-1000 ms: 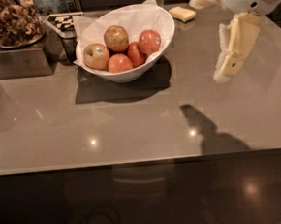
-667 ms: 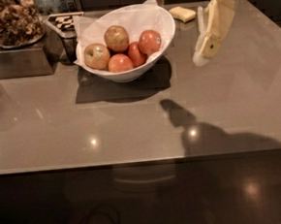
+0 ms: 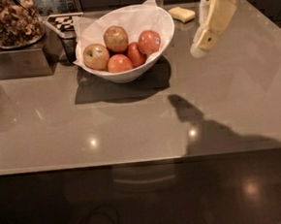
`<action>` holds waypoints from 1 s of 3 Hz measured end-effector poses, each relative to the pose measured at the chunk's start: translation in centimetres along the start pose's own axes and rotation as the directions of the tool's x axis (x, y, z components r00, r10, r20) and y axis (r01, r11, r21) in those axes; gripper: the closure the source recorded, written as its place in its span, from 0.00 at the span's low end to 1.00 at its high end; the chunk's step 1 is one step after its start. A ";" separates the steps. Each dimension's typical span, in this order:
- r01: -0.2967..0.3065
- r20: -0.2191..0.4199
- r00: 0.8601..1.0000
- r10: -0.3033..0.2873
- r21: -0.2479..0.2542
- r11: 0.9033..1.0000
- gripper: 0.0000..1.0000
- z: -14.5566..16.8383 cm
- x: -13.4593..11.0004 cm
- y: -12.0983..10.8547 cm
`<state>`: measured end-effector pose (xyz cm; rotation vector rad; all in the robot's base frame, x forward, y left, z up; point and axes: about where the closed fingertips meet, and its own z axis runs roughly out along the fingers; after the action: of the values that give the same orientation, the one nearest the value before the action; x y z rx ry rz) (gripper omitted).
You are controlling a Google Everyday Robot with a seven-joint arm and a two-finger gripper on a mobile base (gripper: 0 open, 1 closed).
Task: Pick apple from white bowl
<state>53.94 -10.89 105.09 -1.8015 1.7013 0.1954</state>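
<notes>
Right now, in the camera view, my gripper (image 3: 201,47) hangs right of the white bowl (image 3: 165,24), fully open. The apple (image 3: 115,38) sits rearmost, atop the other apples (image 3: 119,63). I'd descend from above, clearing the rim. The glossy grey surface (image 3: 132,129) reflects lights; the room is dim.

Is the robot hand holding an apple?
No, nothing is held. The gripper hangs in the air beside the white bowl, apart from it, and the apple lies inside the bowl.
</notes>
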 end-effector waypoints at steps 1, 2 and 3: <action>0.013 -0.005 1.000 -0.013 0.016 1.000 0.00 1.8 0.5 -3.4; 0.070 0.037 0.997 -0.069 -0.021 0.997 0.00 4.7 -1.0 -6.9; 0.086 0.062 0.994 -0.088 0.032 0.996 0.00 3.7 -2.1 -8.8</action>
<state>63.07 -7.53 106.29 -1.8245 1.5709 0.1875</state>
